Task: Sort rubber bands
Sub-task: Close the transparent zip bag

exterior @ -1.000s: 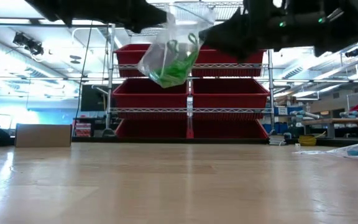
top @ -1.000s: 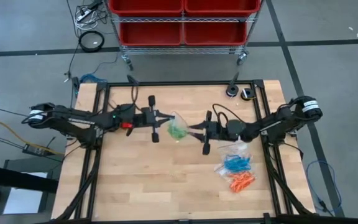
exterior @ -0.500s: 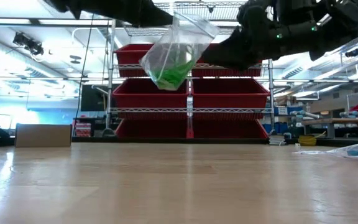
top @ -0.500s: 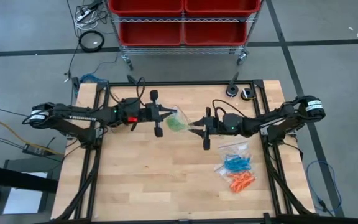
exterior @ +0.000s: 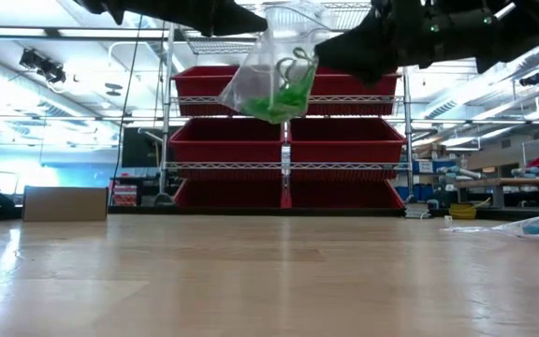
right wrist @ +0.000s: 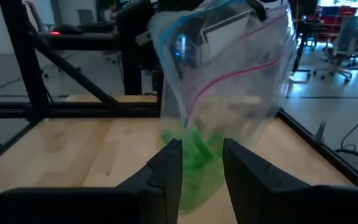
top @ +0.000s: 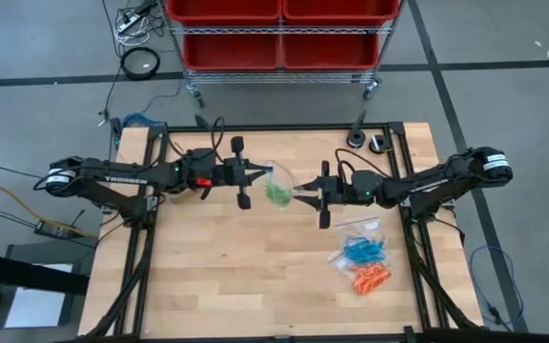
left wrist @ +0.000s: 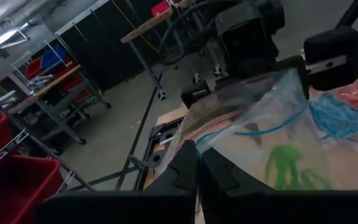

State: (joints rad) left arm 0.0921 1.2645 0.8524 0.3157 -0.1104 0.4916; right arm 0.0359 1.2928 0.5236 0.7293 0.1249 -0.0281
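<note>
A clear zip bag (top: 277,191) with green rubber bands (exterior: 284,98) in its bottom hangs high over the middle of the table, between my two grippers. My left gripper (top: 263,175) is shut on its left side and my right gripper (top: 300,196) is part open at its right side. The low view shows the bag (exterior: 274,75) well clear of the wood, its mouth pointing up. Blue rubber bands (top: 360,250) and orange rubber bands (top: 370,278) lie in flat clear bags on the table's right near part. My left gripper holds the bag's mouth edge (left wrist: 204,134), pinched between the two fingers (left wrist: 182,171), coming level from the table's left. The bag is lifted clear and hangs below. My right gripper is part open at the bag's opposite side, coming level from the table's right. The bag hangs from the left gripper alone, with the green bands sagging in its bottom.
A wire shelf with red bins (top: 279,33) stands beyond the far edge. Black frame rails (top: 151,238) run along the left and right sides. Two small round things (top: 355,140) sit at the far right corner. Bare wood (top: 217,276) lies at the near left.
My left gripper has moved a little toward the right and the far edge, and my right gripper has drawn slightly back to the right. The bag has risen a little and still hangs steeply between them.
</note>
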